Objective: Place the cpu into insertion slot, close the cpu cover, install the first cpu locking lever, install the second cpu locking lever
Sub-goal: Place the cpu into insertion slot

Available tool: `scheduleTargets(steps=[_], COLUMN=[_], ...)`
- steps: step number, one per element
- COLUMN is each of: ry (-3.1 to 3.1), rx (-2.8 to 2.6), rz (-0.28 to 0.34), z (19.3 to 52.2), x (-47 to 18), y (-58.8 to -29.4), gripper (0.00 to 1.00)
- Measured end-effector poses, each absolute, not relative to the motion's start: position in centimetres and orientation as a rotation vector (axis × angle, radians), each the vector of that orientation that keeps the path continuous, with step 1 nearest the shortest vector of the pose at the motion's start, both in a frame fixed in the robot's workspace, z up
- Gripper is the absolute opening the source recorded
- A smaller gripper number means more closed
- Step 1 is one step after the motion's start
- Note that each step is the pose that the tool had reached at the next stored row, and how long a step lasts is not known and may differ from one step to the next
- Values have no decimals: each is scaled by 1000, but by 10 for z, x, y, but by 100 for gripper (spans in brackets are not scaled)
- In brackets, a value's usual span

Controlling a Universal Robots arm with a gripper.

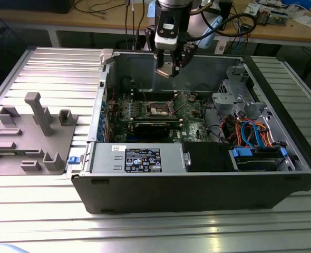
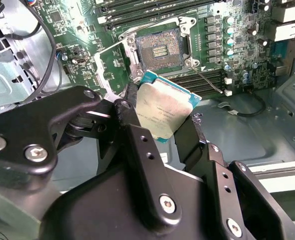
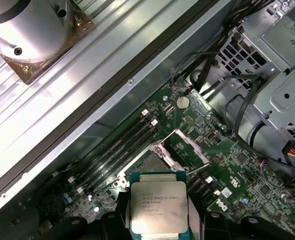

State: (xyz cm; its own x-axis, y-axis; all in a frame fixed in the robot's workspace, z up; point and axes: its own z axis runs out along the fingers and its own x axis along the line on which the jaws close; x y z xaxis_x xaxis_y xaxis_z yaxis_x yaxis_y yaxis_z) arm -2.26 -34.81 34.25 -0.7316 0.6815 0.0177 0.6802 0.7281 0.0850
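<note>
"Four steps in the task. How many look done?"

"None, by my reading. The cpu [image 3: 159,207] is up in the air, clamped by its edges between the two fingers of the pincer [image 2: 163,110]. It sits tilted, its metal top facing both wrist cameras."

"Where is that against the board?"

"Over the open computer case [image 1: 197,195], which lies on the ribbed worktop [image 1: 50,68]. In the exterior view the pincer hangs near the case's far wall, well above the motherboard. The chip touches nothing but the fingers."

"And the insertion slot?"

"Bare. The insertion slot [image 2: 160,50] shows its dark centre and contacts, with nothing seated in it. The cpu cover [image 2: 131,67] is swung up and away beside it, so the way in is open."

"Levers?"

"One thin wire lever [image 2: 210,81] stands loose off the socket's corner. The other I cannot make out. So I judge that seating the chip, closing the cover and both levers are all left."
</note>
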Motion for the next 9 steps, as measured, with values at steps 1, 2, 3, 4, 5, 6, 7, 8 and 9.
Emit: scheduleTargets(steps=[1, 2, 3, 4, 5, 6, 7, 8, 9], ry=[2904, 2900, 2896, 2893, 2890, 2888, 2886, 2883, 2881], rx=[1151, 1160, 1170, 1177, 1182, 1187, 1192, 1198, 1203], rz=[134, 134, 134, 134, 134, 133, 133, 133, 133], z=[342, 342, 342, 342, 342, 342, 342, 342, 342], x=[-23, -23, -23, -23, -23, -23, -23, -23, -23], y=[-348, -348, -348, -348, -348, -348, -348, -348, -348], gripper=[54, 54, 54, 54, 54, 54, 54, 54, 54])
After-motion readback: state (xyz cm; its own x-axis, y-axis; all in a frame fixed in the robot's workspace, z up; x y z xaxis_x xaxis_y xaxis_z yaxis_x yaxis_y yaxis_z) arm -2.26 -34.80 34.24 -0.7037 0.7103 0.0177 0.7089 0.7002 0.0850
